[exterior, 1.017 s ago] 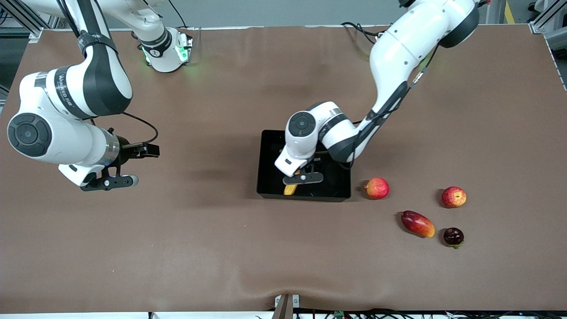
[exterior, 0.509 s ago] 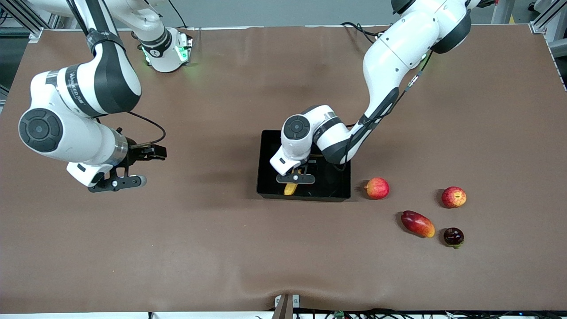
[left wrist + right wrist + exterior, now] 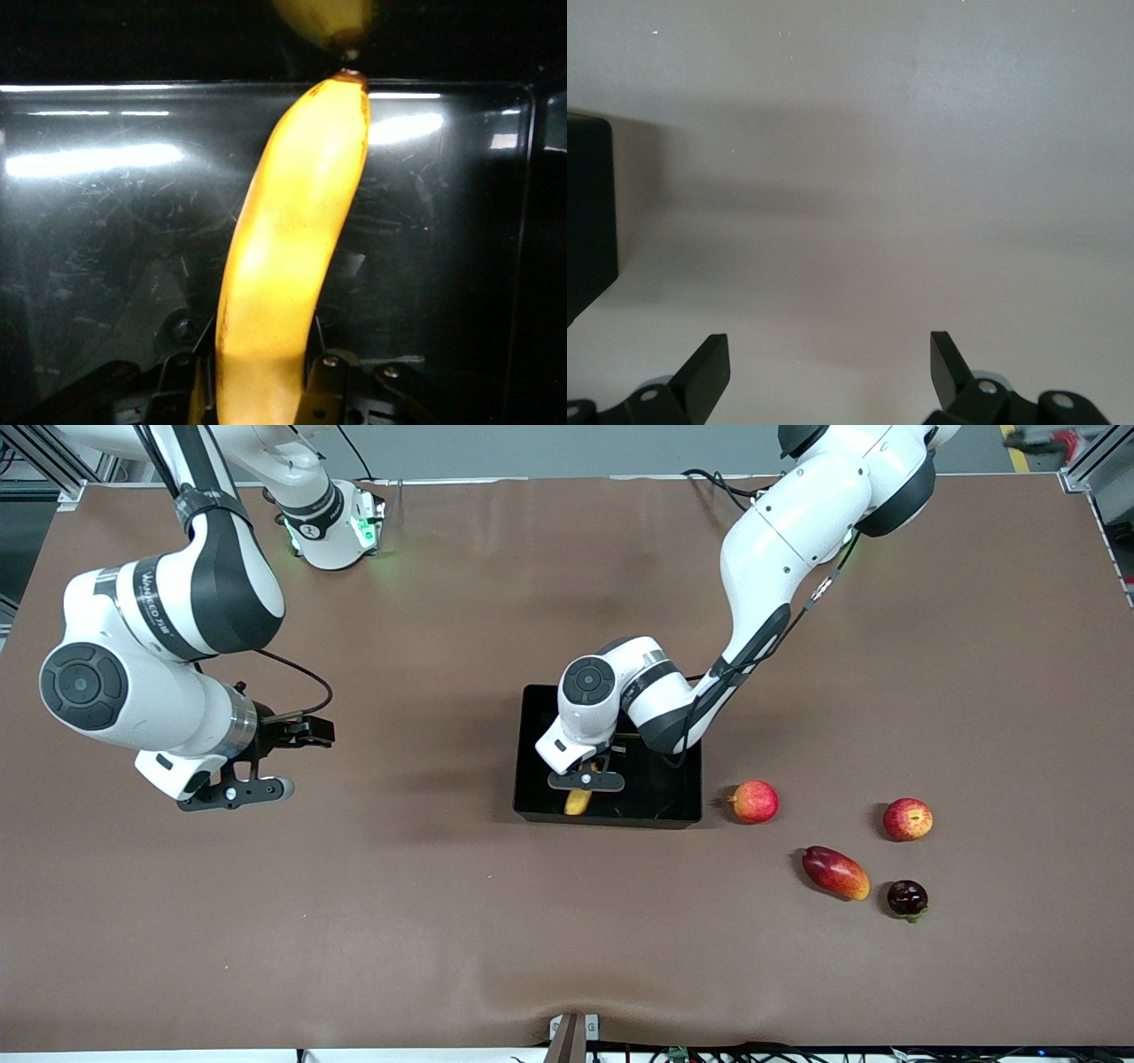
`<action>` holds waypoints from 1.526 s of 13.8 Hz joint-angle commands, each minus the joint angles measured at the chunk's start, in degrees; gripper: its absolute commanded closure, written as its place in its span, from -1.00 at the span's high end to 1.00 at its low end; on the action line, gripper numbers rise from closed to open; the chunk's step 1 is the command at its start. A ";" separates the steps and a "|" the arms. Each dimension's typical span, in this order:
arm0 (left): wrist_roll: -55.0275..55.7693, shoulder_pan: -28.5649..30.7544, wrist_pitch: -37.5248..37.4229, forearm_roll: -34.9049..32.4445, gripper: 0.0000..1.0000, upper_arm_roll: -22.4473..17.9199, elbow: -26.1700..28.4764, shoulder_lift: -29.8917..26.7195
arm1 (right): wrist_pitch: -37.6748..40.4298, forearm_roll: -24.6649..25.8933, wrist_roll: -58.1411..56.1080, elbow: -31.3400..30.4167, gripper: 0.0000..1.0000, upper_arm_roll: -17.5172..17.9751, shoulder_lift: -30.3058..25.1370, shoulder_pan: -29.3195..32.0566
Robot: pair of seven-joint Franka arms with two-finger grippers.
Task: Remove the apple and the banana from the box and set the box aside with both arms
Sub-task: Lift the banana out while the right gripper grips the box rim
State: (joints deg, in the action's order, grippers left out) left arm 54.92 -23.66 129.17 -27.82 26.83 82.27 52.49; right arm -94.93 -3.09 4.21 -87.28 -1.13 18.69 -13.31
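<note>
Since the earlier frames our left gripper (image 3: 585,781) had shifted a little toward the right arm's end of the black box (image 3: 532,779) before closing on the banana (image 3: 578,802), and our right arm had moved slightly toward the box before it waited. We had the left gripper down inside the box, closed on the banana, whose free end poked out toward the box wall nearest the front camera. From the left wrist view, the banana (image 3: 283,257) ran away from the fingers (image 3: 323,390) that pinched its sides, and its tip met its own reflection in the glossy wall of the box (image 3: 106,230). Our right gripper (image 3: 235,790) hung over bare bench (image 3: 354,921) near the right arm's end, well apart from the box, with its fingers (image 3: 709,367) spread wide and holding nothing. On the bench toward the left arm's end lay the apple (image 3: 907,818), untouched. Just beside the box sat a pinkish-red round fruit (image 3: 754,801). Nearer the front camera we saw a mango (image 3: 834,872) and, beside it, a small dark fruit (image 3: 907,898).
</note>
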 commanded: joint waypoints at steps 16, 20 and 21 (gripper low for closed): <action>-12.19 16.07 -30.53 13.65 -1.00 3.23 1.48 -27.42 | -17.02 -2.72 21.07 1.06 1.00 -0.10 10.12 -19.54; -13.26 28.28 -31.88 14.46 -1.00 3.23 11.05 -32.27 | -25.73 -2.89 24.71 1.32 1.00 -0.10 16.44 -21.06; -13.43 30.84 -31.44 14.46 -1.00 3.23 12.64 -32.19 | -27.49 -2.80 24.79 1.24 1.00 -0.10 17.68 -21.23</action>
State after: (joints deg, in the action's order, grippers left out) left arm 41.82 2.71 96.53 -14.66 29.65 88.52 22.98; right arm -120.05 -5.86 28.26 -87.51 -0.76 33.10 -34.83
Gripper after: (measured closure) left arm 0.621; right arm 0.000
